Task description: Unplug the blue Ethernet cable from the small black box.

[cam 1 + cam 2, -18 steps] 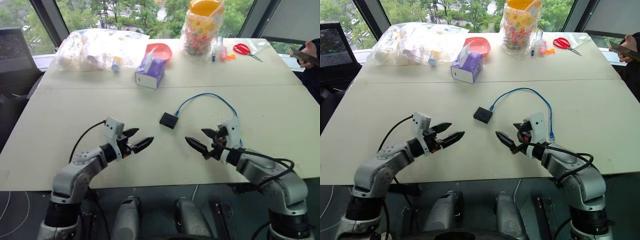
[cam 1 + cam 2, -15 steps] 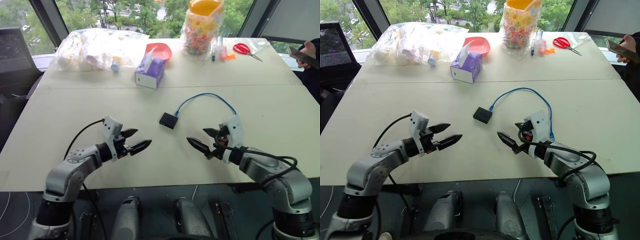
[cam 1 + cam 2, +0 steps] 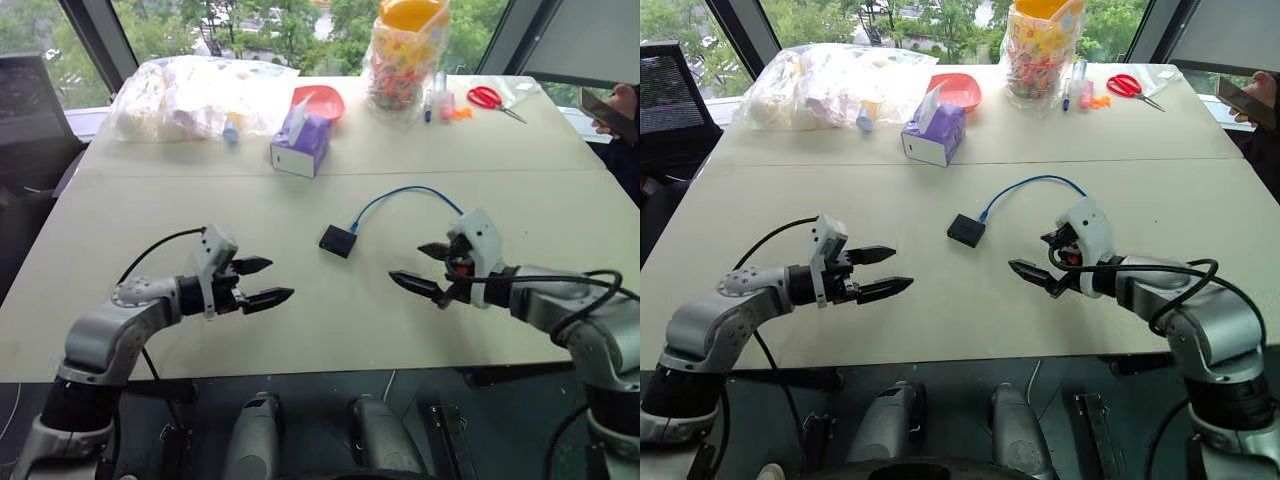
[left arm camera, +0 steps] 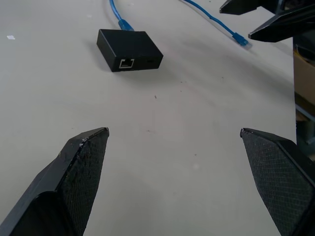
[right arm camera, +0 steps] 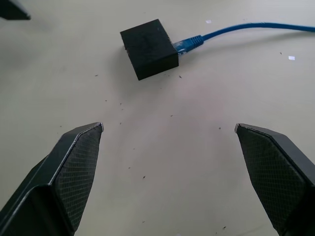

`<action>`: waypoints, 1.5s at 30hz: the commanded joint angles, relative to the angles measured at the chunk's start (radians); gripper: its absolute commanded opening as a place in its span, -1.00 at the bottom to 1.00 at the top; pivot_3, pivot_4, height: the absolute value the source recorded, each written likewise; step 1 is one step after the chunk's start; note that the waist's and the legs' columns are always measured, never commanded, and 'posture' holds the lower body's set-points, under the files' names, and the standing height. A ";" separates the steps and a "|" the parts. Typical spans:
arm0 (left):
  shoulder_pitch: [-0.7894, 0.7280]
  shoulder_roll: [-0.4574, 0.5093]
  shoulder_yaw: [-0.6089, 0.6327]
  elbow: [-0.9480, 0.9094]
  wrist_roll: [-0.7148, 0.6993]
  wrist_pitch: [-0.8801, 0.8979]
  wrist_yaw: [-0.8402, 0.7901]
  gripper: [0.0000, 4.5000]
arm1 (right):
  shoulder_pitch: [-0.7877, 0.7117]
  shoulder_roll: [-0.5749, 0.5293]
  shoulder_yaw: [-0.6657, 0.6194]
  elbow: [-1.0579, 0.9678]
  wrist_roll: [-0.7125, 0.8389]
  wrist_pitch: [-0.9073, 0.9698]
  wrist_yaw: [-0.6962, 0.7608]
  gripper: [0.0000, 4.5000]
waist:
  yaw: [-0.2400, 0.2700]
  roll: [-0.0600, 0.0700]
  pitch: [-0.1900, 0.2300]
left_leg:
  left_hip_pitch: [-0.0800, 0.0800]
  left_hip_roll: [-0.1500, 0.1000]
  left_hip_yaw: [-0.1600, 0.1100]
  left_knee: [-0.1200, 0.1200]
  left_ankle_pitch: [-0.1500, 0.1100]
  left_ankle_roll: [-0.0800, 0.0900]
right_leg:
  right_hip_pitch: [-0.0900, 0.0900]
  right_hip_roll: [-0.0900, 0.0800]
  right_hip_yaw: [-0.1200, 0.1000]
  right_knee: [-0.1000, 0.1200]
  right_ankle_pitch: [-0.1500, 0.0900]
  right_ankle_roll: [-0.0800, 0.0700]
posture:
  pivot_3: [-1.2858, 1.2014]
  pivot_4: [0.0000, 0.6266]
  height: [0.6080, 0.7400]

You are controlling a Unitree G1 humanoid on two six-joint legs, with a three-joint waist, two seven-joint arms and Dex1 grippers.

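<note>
Blue cord and black block are still joined: the blue Ethernet cable (image 5: 231, 29) is plugged into one side of the small black box (image 3: 337, 240), which lies mid-table at about twelve o'clock from my two hands. Both are empty, fingers spread wide: the left gripper (image 3: 260, 281) at eight o'clock of the box, the right gripper (image 3: 425, 268) at four o'clock, each well apart from it.

My worry is the box's lightness. If I pull the cable with only one hand, I judge the box will slide along rather than release, and the plug's latch may hold unless it is pressed. A pinch on the cord rather than the plug could strain it.

Further off, at twelve o'clock, stand a purple tissue box (image 3: 300, 145), a candy jar (image 3: 405, 55) and red scissors (image 3: 487, 98); nothing blocks my approach.
</note>
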 commanded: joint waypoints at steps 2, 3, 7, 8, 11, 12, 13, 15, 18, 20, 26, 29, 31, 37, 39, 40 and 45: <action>-0.041 -0.001 0.032 0.036 -0.008 -0.018 -0.016 0.98 | -0.053 -0.057 0.050 0.030 -0.028 -0.030 0.068 1.00 | 0.001 0.000 0.000 | 0.000 0.000 0.000 0.000 0.000 0.000 | 0.000 0.000 0.000 0.000 0.000 0.000 | 0.03 -0.52 0.92; -0.041 0.003 0.033 0.033 -0.007 -0.019 -0.018 0.98 | -0.065 -0.074 0.064 0.037 -0.041 -0.044 0.085 1.00 | 0.001 0.000 0.000 | 0.000 0.000 0.000 0.000 0.000 0.000 | 0.000 0.000 0.000 0.000 0.000 0.000 | 0.03 -0.52 0.92; -0.037 0.008 0.033 0.026 -0.003 -0.022 -0.023 0.98 | -0.079 -0.096 0.083 0.050 -0.062 -0.075 0.114 1.00 | 0.001 0.000 0.000 | 0.000 0.000 0.000 0.000 0.000 0.000 | 0.000 0.000 0.000 0.000 0.000 0.000 | 0.03 -0.52 0.92; -0.037 0.008 0.033 0.027 -0.003 -0.022 -0.023 0.98 | -0.080 -0.096 0.084 0.052 -0.064 -0.078 0.117 1.00 | 0.001 0.000 0.000 | 0.000 0.000 0.000 0.000 0.000 0.000 | 0.000 0.001 0.000 0.000 0.000 0.001 | 0.03 -0.52 0.92; -0.037 0.008 0.033 0.027 -0.003 -0.022 -0.023 0.98 | -0.079 -0.095 0.085 0.055 -0.070 -0.082 0.124 1.00 | 0.002 0.000 0.000 | 0.000 0.000 0.000 0.001 0.000 0.000 | 0.000 0.001 0.000 0.001 0.000 0.001 | 0.03 -0.52 0.92; -0.037 0.008 0.033 0.027 -0.003 -0.023 -0.024 0.98 | -0.079 -0.095 0.085 0.055 -0.072 -0.083 0.125 1.00 | 0.002 0.000 0.000 | 0.000 0.000 0.000 0.001 0.000 0.000 | 0.000 0.001 0.000 0.001 0.000 0.001 | 0.03 -0.52 0.92; -0.037 0.008 0.033 0.027 -0.003 -0.023 -0.024 0.98 | -0.079 -0.094 0.084 0.055 -0.074 -0.083 0.127 1.00 | 0.002 0.000 0.000 | 0.000 0.000 0.000 0.001 0.000 0.000 | 0.000 0.001 0.000 0.001 0.000 0.001 | 0.03 -0.52 0.92; -0.037 0.008 0.032 0.027 -0.003 -0.023 -0.024 0.98 | -0.079 -0.092 0.084 0.055 -0.078 -0.083 0.130 1.00 | 0.002 0.000 0.000 | 0.000 0.000 0.000 0.002 0.000 0.000 | 0.000 0.001 0.000 0.001 0.000 0.001 | 0.03 -0.52 0.92; -0.037 0.009 0.032 0.027 -0.003 -0.024 -0.024 0.98 | -0.079 -0.090 0.083 0.055 -0.081 -0.082 0.133 1.00 | 0.002 0.000 0.000 | 0.000 0.000 0.000 0.002 0.000 0.000 | 0.000 0.001 0.000 0.002 0.000 0.001 | 0.03 -0.52 0.92; -0.037 0.009 0.032 0.027 -0.003 -0.024 -0.024 0.98 | -0.079 -0.089 0.082 0.055 -0.083 -0.081 0.134 1.00 | 0.002 0.000 0.000 | 0.000 0.000 0.000 0.002 0.000 0.000 | 0.000 0.001 0.000 0.002 0.000 0.001 | 0.03 -0.52 0.92; -0.077 -0.017 -0.012 0.019 0.037 -0.053 -0.003 0.98 | -0.548 -0.058 0.445 0.554 -0.437 -0.490 0.401 1.00 | -0.030 0.006 0.008 | 0.000 0.000 0.003 0.010 0.001 0.002 | 0.000 0.002 0.002 0.006 0.005 0.001 | 0.03 -0.52 0.92; -0.082 -0.037 -0.003 0.018 0.059 -0.082 0.025 0.98 | -0.660 0.008 0.495 0.739 -0.503 -0.608 0.457 1.00 | -0.029 0.003 0.006 | 0.004 0.000 0.001 0.009 0.002 0.004 | 0.002 0.003 0.003 0.006 0.007 0.000 | 0.03 -0.52 0.92; -0.079 -0.041 -0.001 0.014 0.066 -0.089 0.034 0.98 | -0.697 0.033 0.532 0.808 -0.563 -0.715 0.506 1.00 | -0.024 0.002 0.006 | 0.004 0.001 0.000 0.007 0.002 0.004 | 0.002 0.003 0.003 0.007 0.006 0.002 | 0.03 -0.52 0.92; -0.083 -0.040 -0.005 0.028 0.076 -0.101 0.027 0.98 | -0.768 0.086 0.558 0.965 -0.671 -0.883 0.574 1.00 | -0.008 0.004 0.007 | -0.011 0.000 0.001 0.010 0.002 0.004 | -0.012 0.003 0.003 0.015 0.006 0.010 | 0.03 -0.52 0.92; -0.091 -0.042 -0.010 0.039 0.082 -0.110 0.023 0.98 | -0.825 0.116 0.597 1.084 -0.744 -1.009 0.588 1.00 | -0.006 0.004 0.007 | -0.010 0.000 0.001 0.011 0.002 0.003 | -0.012 0.003 0.003 0.016 0.007 0.010 | 0.03 -0.52 0.92; -0.093 -0.042 -0.011 0.043 0.084 -0.113 0.021 0.98 | -0.845 0.129 0.607 1.132 -0.768 -1.053 0.594 1.00 | -0.007 0.004 0.007 | -0.010 0.000 0.001 0.010 0.002 0.003 | -0.012 0.003 0.003 0.016 0.007 0.010 | 0.03 -0.52 0.92; -0.096 -0.048 -0.021 0.055 0.111 -0.138 0.020 0.98 | -0.984 0.222 0.650 1.421 -0.897 -1.244 0.570 1.00 | -0.008 0.004 0.007 | -0.008 0.000 0.001 0.011 0.004 0.001 | -0.011 0.003 0.003 0.017 0.006 0.009 | 0.03 -0.52 0.92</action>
